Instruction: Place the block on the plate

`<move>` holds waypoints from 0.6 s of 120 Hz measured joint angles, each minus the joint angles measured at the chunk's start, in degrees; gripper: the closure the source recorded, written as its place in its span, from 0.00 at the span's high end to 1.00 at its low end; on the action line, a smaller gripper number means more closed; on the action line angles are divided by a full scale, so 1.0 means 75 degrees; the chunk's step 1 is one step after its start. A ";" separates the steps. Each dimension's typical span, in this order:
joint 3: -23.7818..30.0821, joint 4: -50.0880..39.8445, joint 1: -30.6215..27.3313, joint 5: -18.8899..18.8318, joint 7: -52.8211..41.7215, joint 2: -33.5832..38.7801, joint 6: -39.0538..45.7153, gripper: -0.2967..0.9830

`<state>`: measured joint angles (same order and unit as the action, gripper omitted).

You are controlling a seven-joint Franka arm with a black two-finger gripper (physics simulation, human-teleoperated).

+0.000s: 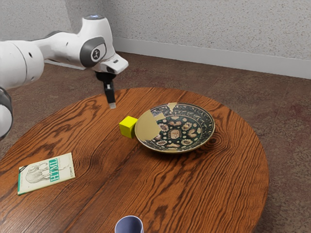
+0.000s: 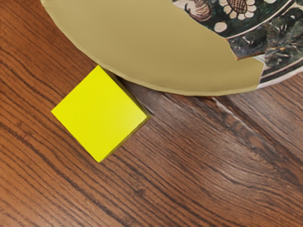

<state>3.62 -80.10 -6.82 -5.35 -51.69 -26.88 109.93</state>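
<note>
From here I can't tell whether the gripper (image 1: 112, 104), up above the table (image 1: 194, 194), is spread or closed. The yellow block (image 1: 128, 127) sits on the wood beside the plate (image 1: 176, 127), contact unclear. The exterior view's lower edge cuts off a cup (image 1: 129, 225).
</note>
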 joint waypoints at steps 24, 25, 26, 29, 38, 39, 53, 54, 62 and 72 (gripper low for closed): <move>-0.0004 0.0958 0.0062 -0.0192 -0.1211 -0.0924 -0.0217 0.77; -0.0006 0.1003 0.0064 -0.0200 -0.1256 -0.0970 -0.0227 0.77; -0.0005 0.1047 0.0067 -0.0208 -0.1300 -0.1014 -0.0236 0.77; -0.0004 0.1165 0.0075 -0.0234 -0.1432 -0.1134 -0.0261 0.77; 0.0001 0.1477 0.0086 -0.0287 -0.1815 -0.1449 -0.0324 0.77; 0.0000 0.1507 0.0087 -0.0292 -0.1857 -0.1476 -0.0330 0.77; 0.0013 0.1993 0.0092 -0.0329 -0.2413 -0.1934 -0.0402 0.77; 0.0018 0.2030 0.0093 -0.0330 -0.2452 -0.1967 -0.0406 0.77; 0.0037 0.2353 0.0097 -0.0341 -0.2755 -0.2254 -0.0446 0.77; 0.0119 0.2648 0.0065 -0.0379 -0.3116 -0.2552 -0.0497 0.77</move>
<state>4.51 -60.24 -6.33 -8.20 -75.07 -46.02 106.20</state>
